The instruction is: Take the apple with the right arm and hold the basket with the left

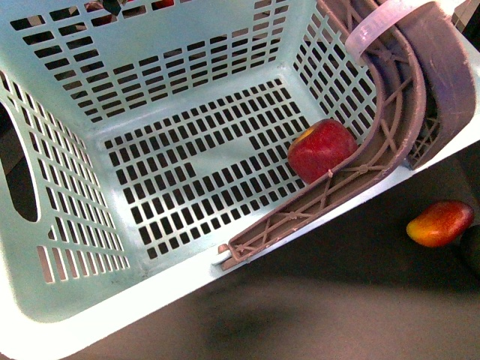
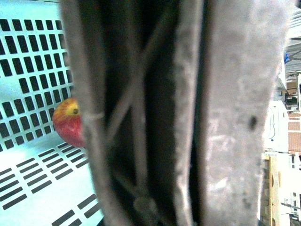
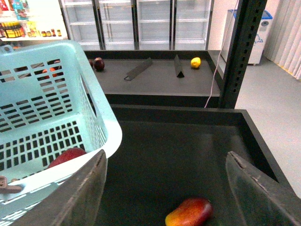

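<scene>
The pale mint basket (image 1: 112,300) fills the front view, tilted. The red apple (image 1: 321,148) lies inside it in the near right corner, against the brown lattice handles (image 1: 352,180). In the left wrist view the apple (image 2: 68,123) shows beside the handle, with its yellow stem patch. My left gripper (image 2: 155,141) is shut on the basket's handle. My right gripper (image 3: 167,188) is open and empty, outside the basket (image 3: 106,122), above the dark bin floor. The apple (image 3: 66,157) shows through the basket wall.
An orange-and-red mango-like fruit (image 1: 440,223) lies on the dark bin floor right of the basket, below my right gripper (image 3: 189,213). A black upright post (image 3: 242,52) stands beyond the bin. A further shelf holds a yellow fruit (image 3: 195,62) and a dark red fruit (image 3: 99,63).
</scene>
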### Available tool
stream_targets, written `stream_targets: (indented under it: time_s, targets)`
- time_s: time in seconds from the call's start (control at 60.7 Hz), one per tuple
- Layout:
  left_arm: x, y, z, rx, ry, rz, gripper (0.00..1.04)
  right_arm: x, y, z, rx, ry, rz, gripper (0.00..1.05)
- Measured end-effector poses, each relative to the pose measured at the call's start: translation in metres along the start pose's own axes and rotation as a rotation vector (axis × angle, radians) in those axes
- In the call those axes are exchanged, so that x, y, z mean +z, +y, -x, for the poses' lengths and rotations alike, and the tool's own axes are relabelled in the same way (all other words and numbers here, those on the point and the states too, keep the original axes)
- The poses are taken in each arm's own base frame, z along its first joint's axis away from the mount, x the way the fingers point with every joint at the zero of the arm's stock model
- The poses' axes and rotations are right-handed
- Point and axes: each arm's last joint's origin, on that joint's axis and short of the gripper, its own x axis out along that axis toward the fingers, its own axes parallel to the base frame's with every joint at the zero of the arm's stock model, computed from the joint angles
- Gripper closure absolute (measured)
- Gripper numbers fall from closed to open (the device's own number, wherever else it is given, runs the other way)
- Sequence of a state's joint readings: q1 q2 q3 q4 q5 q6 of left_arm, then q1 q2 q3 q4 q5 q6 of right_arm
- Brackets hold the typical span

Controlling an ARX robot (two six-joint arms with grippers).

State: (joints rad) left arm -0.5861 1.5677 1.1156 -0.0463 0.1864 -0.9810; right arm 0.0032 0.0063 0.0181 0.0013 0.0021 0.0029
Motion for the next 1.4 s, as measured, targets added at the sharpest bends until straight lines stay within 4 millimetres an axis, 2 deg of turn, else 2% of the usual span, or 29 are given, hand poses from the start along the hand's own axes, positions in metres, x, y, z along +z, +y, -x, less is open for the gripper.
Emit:
stream_targets:
  time_s: [0.082, 0.28, 0.346, 0.429, 0.56, 0.692, 0.94, 1.022, 1.17, 1.253, 1.401]
  targets:
    - [0.0, 0.0, 0.0, 0.0, 0.0, 0.0, 0.9, 0.0, 0.0, 0.0, 0.0, 0.0, 0.0, 0.07]
    - [0.0, 0.0, 0.0, 0.005, -0.003, -0.001, 0.9, 0.0, 0.0, 0.0, 0.0, 0.0, 0.0, 0.09]
    - [0.0, 0.001, 0.001, 0.095, -0.043, 0.01, 0.9, 0.0, 0.0, 0.0, 0.0, 0.0, 0.0, 0.09]
    - [0.002, 0.003, 0.002, 0.112, -0.068, 0.019, 0.9, 0.0, 0.0, 0.0, 0.0, 0.0, 0.0, 0.09]
    - [0.012, 0.009, 0.004, 0.14, -0.121, 0.07, 0.9, 0.0, 0.0, 0.0, 0.0, 0.0, 0.0, 0.09]
    - [0.032, 0.024, 0.012, 0.161, -0.197, 0.178, 0.9, 0.0, 0.0, 0.0, 0.0, 0.0, 0.0, 0.09]
    - [0.077, 0.073, 0.042, 0.197, -0.392, 0.394, 0.9, 0.0, 0.0, 0.0, 0.0, -0.001, 0.0, 0.09]
    - [0.092, 0.103, 0.05, 0.249, -0.46, 0.463, 0.9, 0.0, 0.0, 0.0, 0.0, 0.0, 0.0, 0.09]
    - [0.104, 0.144, 0.052, 0.331, -0.509, 0.554, 0.9, 0.0, 0.0, 0.0, 0.0, -0.001, 0.0, 0.09]
    - [0.107, 0.16, 0.049, 0.363, -0.519, 0.593, 0.9, 0.0, 0.0, 0.0, 0.0, -0.001, 0.0, 0.09]
    - [0.109, 0.177, 0.044, 0.385, -0.532, 0.644, 0.9, 0.0, 0.0, 0.0, 0.0, -0.001, 0.0, 0.09]
